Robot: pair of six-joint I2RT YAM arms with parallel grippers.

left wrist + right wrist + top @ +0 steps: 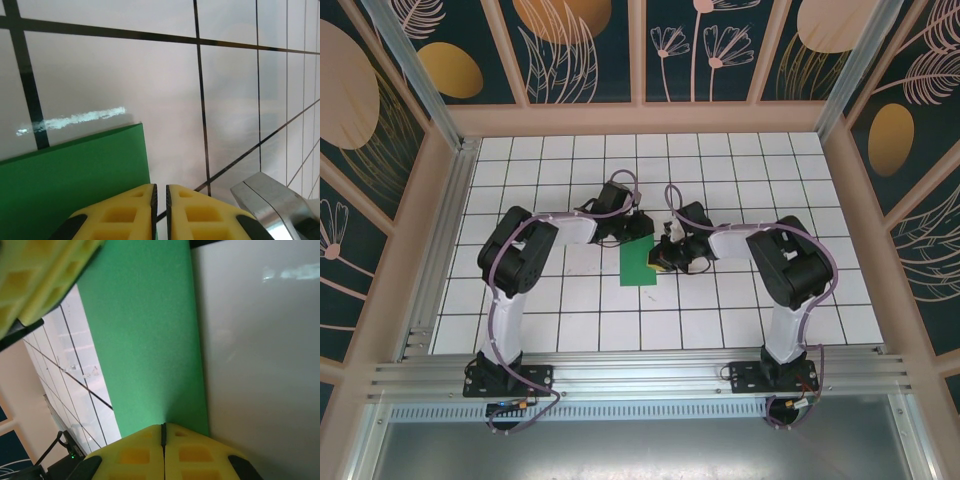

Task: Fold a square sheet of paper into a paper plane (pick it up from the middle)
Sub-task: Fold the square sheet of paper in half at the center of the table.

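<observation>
On the white tiled table (570,300) the green sheet of paper (640,268) lies flat as a rectangle, longer than it is wide. The left gripper (640,234) sits at the sheet's far end, its arm coming in from the sheet's left. The right gripper (660,258) sits against the sheet's right edge, its yellow tips touching the green. Seen from the left wrist, the sheet (75,175) shows one sharp corner against the white tile. Its straight side edge runs down to the left gripper's yellow fingers (125,215). These stand slightly apart, with a narrow open gap right at that edge, and I cannot tell whether they pinch the paper or only rest beside it. A silver metal part (270,200) pokes in to the right of the sheet, apart from it. Seen from the right wrist, the sheet (145,340) runs as a long green strip with clean, straight sides. The right gripper's yellow fingers (200,455) are clenched tight, pad against pad, at the strip's near end. The green reaches right up to the seam between them, but the view does not settle whether any paper is caught in that seam. At the strip's far end the left gripper's fingers (35,275) hang over a corner of the sheet, large and blurred.
</observation>
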